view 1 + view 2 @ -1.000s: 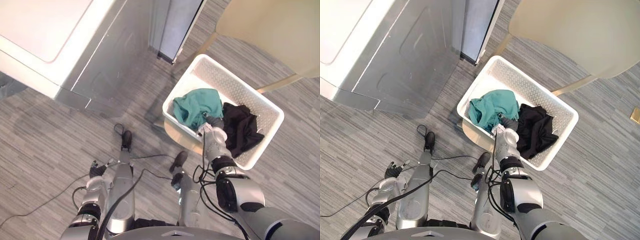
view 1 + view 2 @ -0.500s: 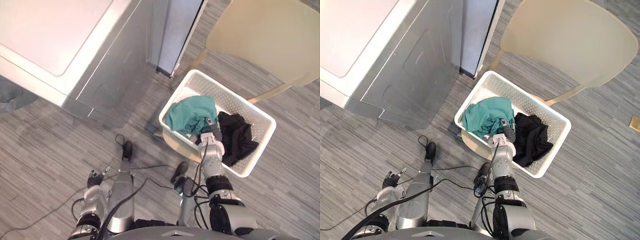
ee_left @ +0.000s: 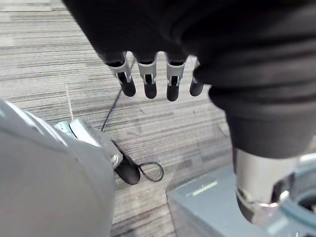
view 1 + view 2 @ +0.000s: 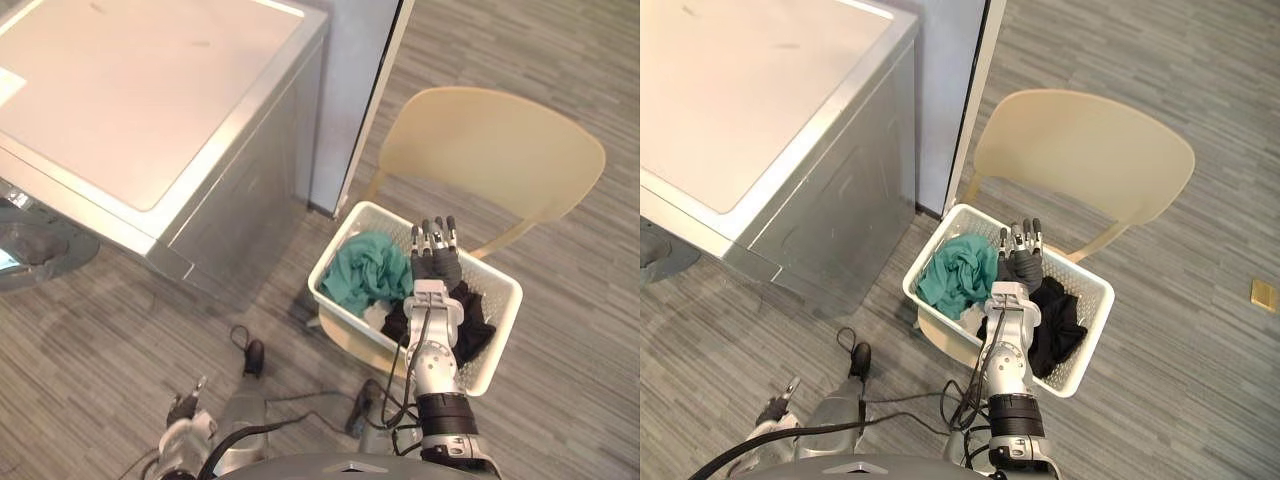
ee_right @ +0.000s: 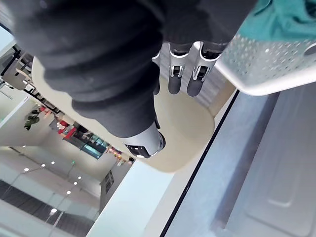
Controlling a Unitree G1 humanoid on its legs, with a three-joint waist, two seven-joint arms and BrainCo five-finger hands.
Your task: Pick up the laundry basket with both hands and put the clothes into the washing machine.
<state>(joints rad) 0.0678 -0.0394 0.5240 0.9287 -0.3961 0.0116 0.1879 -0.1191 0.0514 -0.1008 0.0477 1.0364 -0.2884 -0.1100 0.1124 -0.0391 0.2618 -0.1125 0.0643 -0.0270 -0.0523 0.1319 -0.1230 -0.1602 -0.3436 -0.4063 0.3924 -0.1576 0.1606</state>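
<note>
Well, one hand over the basket and the other nowhere near it

Right hand (image 4: pixel 436 270) hovers above the white perforated plastic laundry basket (image 4: pixel 495 282), fingers (image 4: pixel 437 232) straight and side by side, holding nothing. The left hand (image 4: pixel 186 408) hangs low, well apart from the basket, fingers (image 3: pixel 148 81) loose and empty too. My worry: a grab from here would catch cloth instead of rim, and a one-handed lift would likely tip the basket off the chair it sits on. Also the big silver-grey front-loading washing machine (image 4: pixel 140 100) looks flat on top to me. Count: one basket beside the washer, one crumpled teal garment (image 4: pixel 365 272) and one black garment (image 4: pixel 478 325) inside, one cream plastic chair (image 4: pixel 490 150) under it.
</note>
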